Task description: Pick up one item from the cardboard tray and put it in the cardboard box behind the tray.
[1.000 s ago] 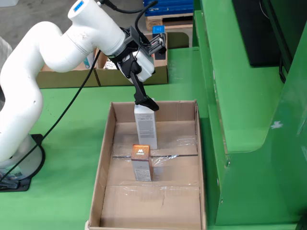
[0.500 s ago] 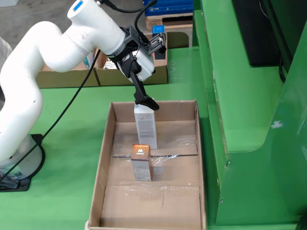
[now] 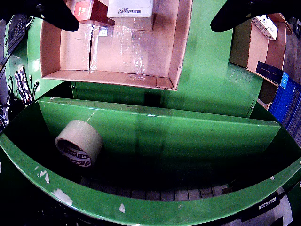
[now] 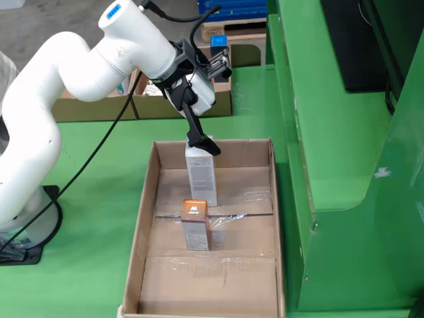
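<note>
A shallow cardboard tray (image 4: 147, 218) holds an upright white box (image 4: 201, 173) and, in front of it, a brown box (image 4: 197, 226) with an orange top. My gripper (image 4: 213, 105) hangs over the tray's far end, open, its black fingers spread wide. The lower fingertip (image 4: 204, 144) is level with the white box's top; whether they touch I cannot tell. In the wrist view the gripper (image 3: 146, 13) holds nothing, and the white box (image 3: 130, 8) lies between the two fingers, beside the brown box (image 3: 89, 10). The cardboard box (image 4: 222, 101) stands behind the tray.
A tall green metal rack (image 4: 344, 165) runs along the tray's right side. In the wrist view a roll of tape (image 3: 79, 142) lies on a green shelf, and the open cardboard box (image 3: 256, 47) shows at the right. More cartons (image 4: 86, 106) stand behind the arm.
The arm has shifted slightly to the right and the gripper has turned a little. Both boxes stand where they were.
</note>
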